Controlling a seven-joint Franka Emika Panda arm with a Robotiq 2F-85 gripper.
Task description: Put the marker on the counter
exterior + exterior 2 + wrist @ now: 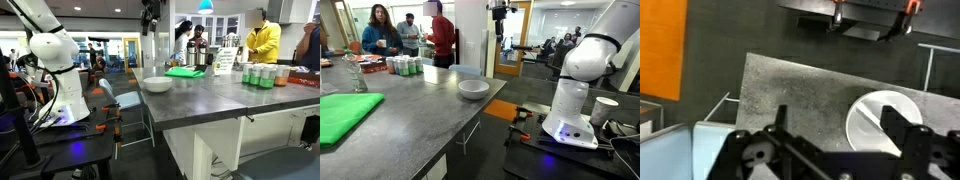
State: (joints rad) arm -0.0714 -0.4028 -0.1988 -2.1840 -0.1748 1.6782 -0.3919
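Note:
The dark grey counter [225, 98] [410, 115] [790, 85] carries a white bowl [157, 85] [473, 89] near its end. In the wrist view the bowl [862, 130] holds a thin stick lying slantwise, the marker [868, 116]; it is too small to make out in the exterior views. My gripper [150, 20] [500, 12] hangs high above the counter's end. In the wrist view it [835, 125] is open and empty, with one finger over bare counter and the other over the bowl.
A green cloth [185, 71] [340, 115], several cans [260, 76] [402, 66] and people stand farther along the counter. The robot base [60, 85] [570, 100] sits on a black table beside a white cup [604, 110]. A light blue chair [660, 45] is beside the counter.

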